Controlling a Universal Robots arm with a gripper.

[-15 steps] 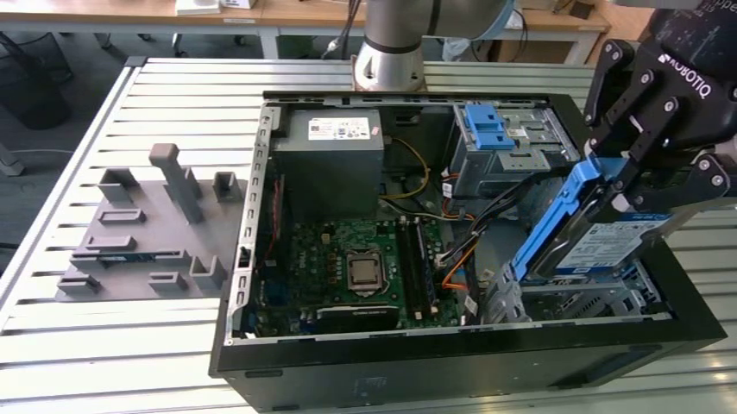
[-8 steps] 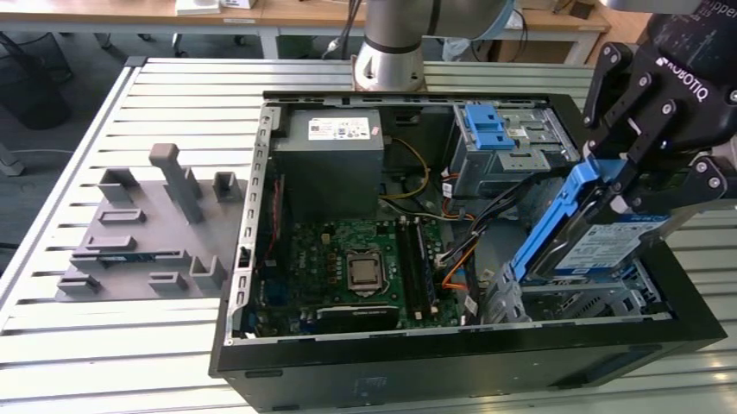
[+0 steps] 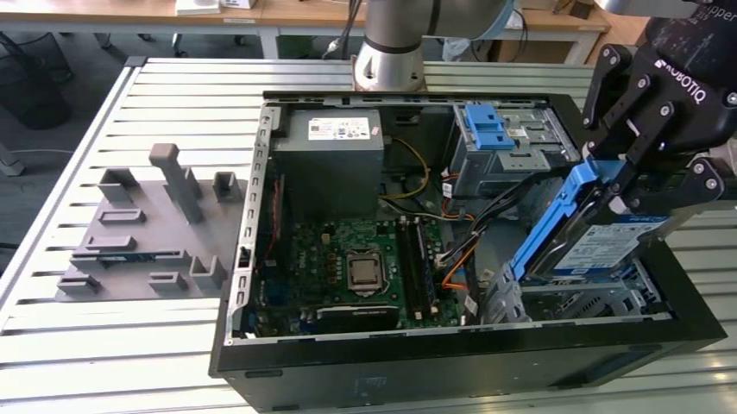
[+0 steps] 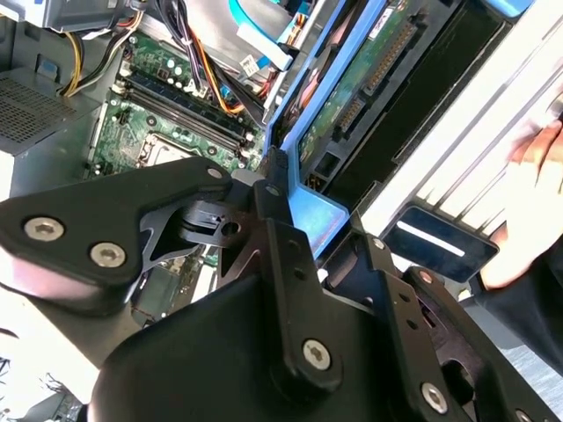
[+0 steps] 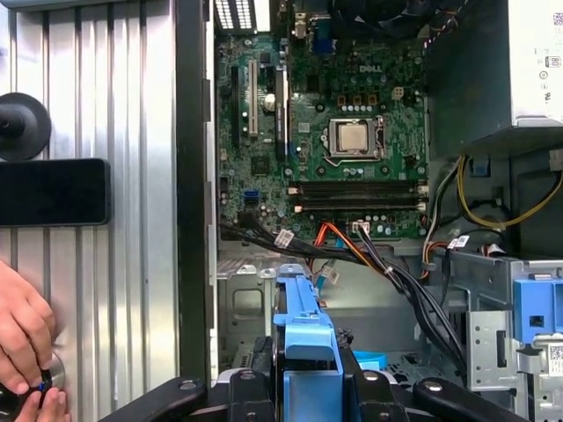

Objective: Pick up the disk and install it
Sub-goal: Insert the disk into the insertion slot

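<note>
Gripper point(image 3: 645, 194) holds the disk point(image 3: 605, 241) steeply tilted over the open computer case point(image 3: 461, 366), its 2 fingers pinching the drive by its blue carrier rails. The disk's lower end sits at the mouth of the metal drive cage point(image 3: 588, 302), in the case's near corner at the exterior view's right. Whether the disk touches the cage cannot be told. Inside the case lie the motherboard point(image 3: 345, 267) and, beyond it, the grey power supply point(image 3: 334, 159). Outside the case, on the slatted table point(image 3: 116, 362), 1 grey fixture point(image 3: 150, 233) stands at the exterior view's left. In the first wrist view, a person's hand point(image 5: 22, 343) lies over the table beside the case's wall.
</note>
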